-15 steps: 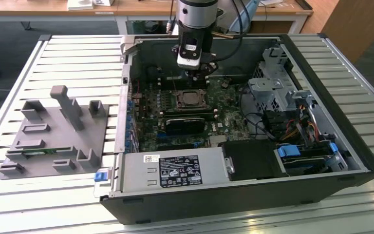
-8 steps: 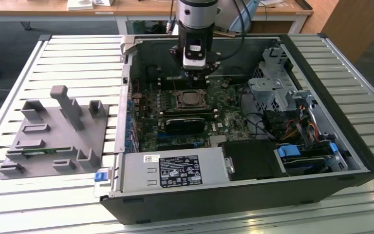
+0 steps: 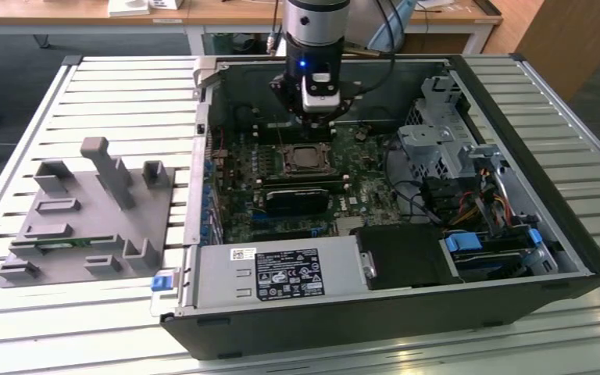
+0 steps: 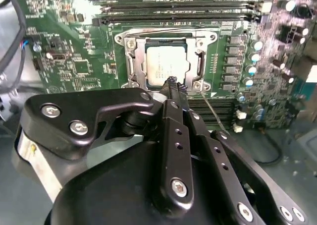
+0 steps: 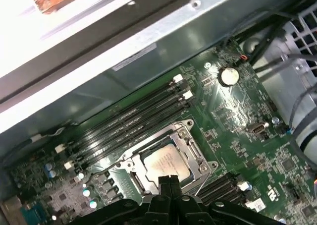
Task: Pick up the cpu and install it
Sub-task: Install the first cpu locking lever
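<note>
The cpu (image 3: 302,158) lies flat inside the square socket frame (image 3: 279,160) on the green motherboard (image 3: 368,199), its silver-grey top facing up. Both wrist views show it seated in the frame: cpu (image 4: 163,64) and cpu (image 5: 166,161). My gripper (image 3: 316,126) hangs inside the open computer case, just above the socket's far edge. Its black fingertips (image 4: 173,84) are pressed together with nothing between them, close over the chip's edge. From the first wrist view the gripper (image 5: 168,181) sits right at the chip's border.
Rows of black memory slots (image 5: 129,121) run beside the socket. A black block (image 3: 300,199) sits on the socket's near side. Drive cages and cables (image 3: 456,156) fill the case's right, a power supply (image 3: 269,273) its front. A grey fixture (image 3: 81,211) stands at the exterior view's left.
</note>
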Controlling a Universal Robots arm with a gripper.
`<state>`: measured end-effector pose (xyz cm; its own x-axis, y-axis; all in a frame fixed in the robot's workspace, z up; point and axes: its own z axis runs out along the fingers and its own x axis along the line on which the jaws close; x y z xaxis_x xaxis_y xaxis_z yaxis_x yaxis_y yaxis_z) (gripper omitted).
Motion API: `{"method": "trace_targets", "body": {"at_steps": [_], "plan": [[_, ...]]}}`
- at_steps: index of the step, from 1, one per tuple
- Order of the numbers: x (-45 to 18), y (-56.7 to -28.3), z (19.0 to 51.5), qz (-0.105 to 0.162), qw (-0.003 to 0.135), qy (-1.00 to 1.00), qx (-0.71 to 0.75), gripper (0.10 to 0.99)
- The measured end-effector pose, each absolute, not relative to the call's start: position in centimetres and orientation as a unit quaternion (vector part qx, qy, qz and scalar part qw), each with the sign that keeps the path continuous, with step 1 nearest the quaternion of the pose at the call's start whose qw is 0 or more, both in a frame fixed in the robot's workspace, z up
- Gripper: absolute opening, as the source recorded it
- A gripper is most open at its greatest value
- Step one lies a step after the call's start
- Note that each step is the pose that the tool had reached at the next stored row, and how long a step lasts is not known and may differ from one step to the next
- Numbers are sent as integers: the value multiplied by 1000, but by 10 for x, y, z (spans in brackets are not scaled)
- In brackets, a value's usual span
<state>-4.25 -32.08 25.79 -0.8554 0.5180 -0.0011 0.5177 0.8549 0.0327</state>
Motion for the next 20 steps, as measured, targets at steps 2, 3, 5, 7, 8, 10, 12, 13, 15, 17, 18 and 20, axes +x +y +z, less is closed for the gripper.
{"method": "trace_targets", "body": {"at_steps": [2, 3, 5, 7, 8, 10, 12, 13, 15, 17, 18, 20], "plan": [[-42, -321, 258, 16, 5, 967, 256, 106], [-42, -321, 258, 16, 5, 968, 249, 106], [-42, -321, 258, 16, 4, 971, 237, 106], [-42, -321, 258, 16, 4, 974, 225, 106], [-42, -321, 258, 16, 4, 975, 220, 106], [-42, -321, 258, 16, 4, 978, 208, 106], [-42, -321, 258, 16, 4, 980, 196, 106], [-42, -321, 258, 16, 4, 982, 191, 106], [-42, -321, 258, 16, 3, 984, 179, 106], [-42, -321, 258, 16, 3, 986, 167, 106], [-42, -321, 258, 16, 3, 987, 161, 106], [-42, -321, 258, 16, 3, 989, 147, 106]]}}
